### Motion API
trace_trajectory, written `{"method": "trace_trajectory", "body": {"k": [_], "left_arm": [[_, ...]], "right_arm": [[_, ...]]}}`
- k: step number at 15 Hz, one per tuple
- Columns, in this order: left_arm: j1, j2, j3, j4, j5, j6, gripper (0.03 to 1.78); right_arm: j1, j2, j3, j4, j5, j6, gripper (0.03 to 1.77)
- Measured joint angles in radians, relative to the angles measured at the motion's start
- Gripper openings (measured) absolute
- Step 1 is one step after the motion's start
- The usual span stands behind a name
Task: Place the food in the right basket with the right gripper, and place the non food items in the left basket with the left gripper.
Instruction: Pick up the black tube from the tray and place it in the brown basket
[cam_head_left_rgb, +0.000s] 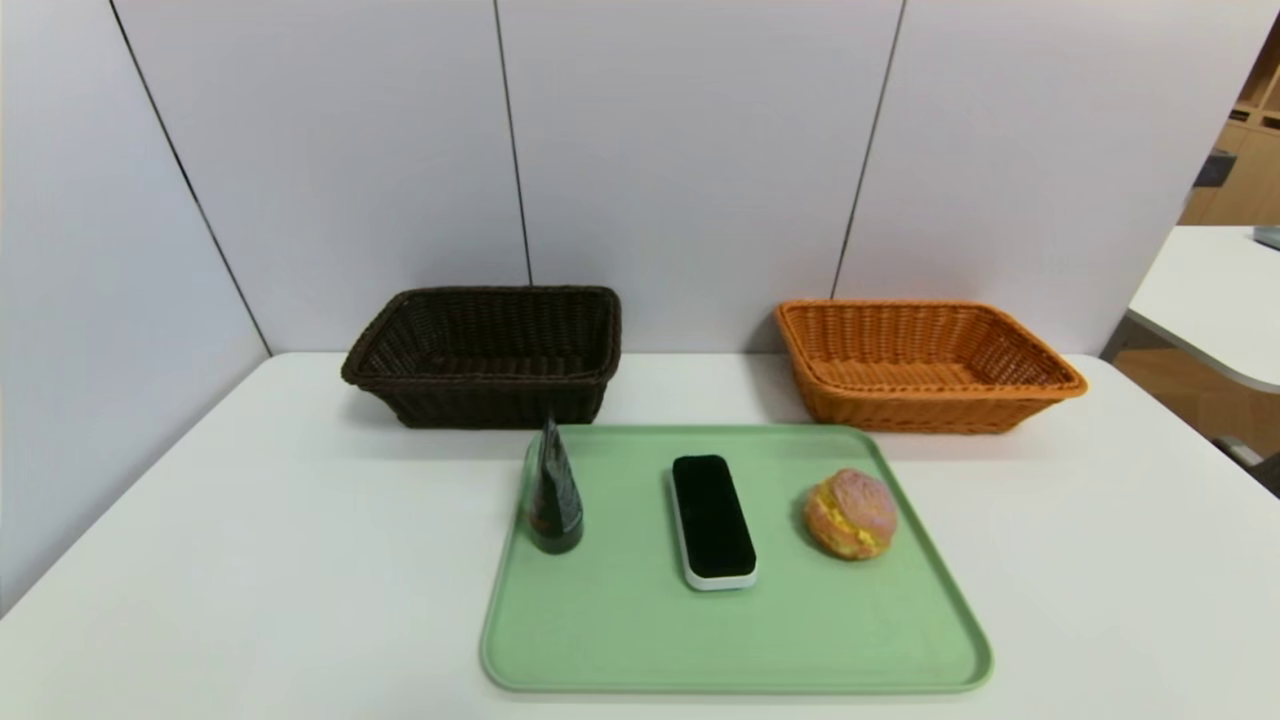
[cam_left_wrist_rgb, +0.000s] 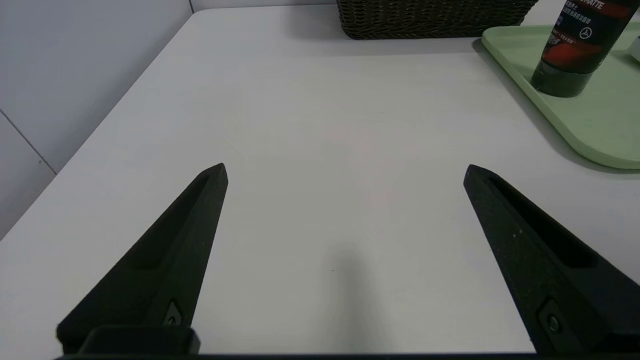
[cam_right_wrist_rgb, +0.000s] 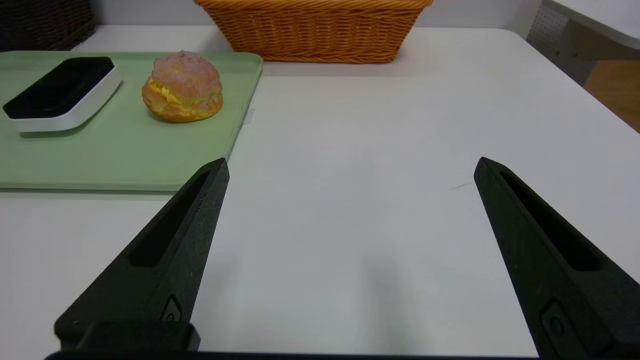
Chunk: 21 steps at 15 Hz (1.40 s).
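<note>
On the green tray (cam_head_left_rgb: 620, 640) a pink-topped bun (cam_head_left_rgb: 850, 514) with yellow filling lies at the right, a black bar with a white base (cam_head_left_rgb: 713, 520) in the middle, and a dark tapered pouch (cam_head_left_rgb: 554, 495) stands upright at the left. The dark brown basket (cam_head_left_rgb: 485, 352) stands behind on the left, the orange basket (cam_head_left_rgb: 920, 362) on the right; both look empty. Neither arm shows in the head view. My left gripper (cam_left_wrist_rgb: 345, 170) hovers open over bare table near the tray's left side, with the pouch (cam_left_wrist_rgb: 575, 47) ahead. My right gripper (cam_right_wrist_rgb: 351, 165) is open over bare table beside the tray (cam_right_wrist_rgb: 125, 155), short of the bun (cam_right_wrist_rgb: 182, 86).
White panels close off the back and left of the table (cam_head_left_rgb: 200, 560). Another white table (cam_head_left_rgb: 1215, 300) stands off to the right beyond the table's edge.
</note>
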Motion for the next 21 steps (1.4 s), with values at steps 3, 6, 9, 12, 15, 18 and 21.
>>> {"method": "trace_trajectory", "body": {"k": [3,6,9,12,15,18,21], "left_arm": [[0.0,0.0,0.0,0.0,0.0,0.0,1.69],[0.0,0.0,0.0,0.0,0.0,0.0,1.69],[0.0,0.0,0.0,0.0,0.0,0.0,1.69],[0.0,0.0,0.0,0.0,0.0,0.0,1.69],[0.0,0.0,0.0,0.0,0.0,-0.001,1.69],[0.0,0.0,0.0,0.0,0.0,-0.001,1.69],[0.0,0.0,0.0,0.0,0.0,0.0,1.69]], "right_arm": [[0.0,0.0,0.0,0.0,0.0,0.0,1.7],[0.0,0.0,0.0,0.0,0.0,0.0,1.7],[0.0,0.0,0.0,0.0,0.0,0.0,1.7],[0.0,0.0,0.0,0.0,0.001,0.0,1.7],[0.0,0.0,0.0,0.0,0.0,0.0,1.7],[0.0,0.0,0.0,0.0,0.001,0.0,1.7],[0.0,0.0,0.0,0.0,0.0,0.0,1.7]]}}
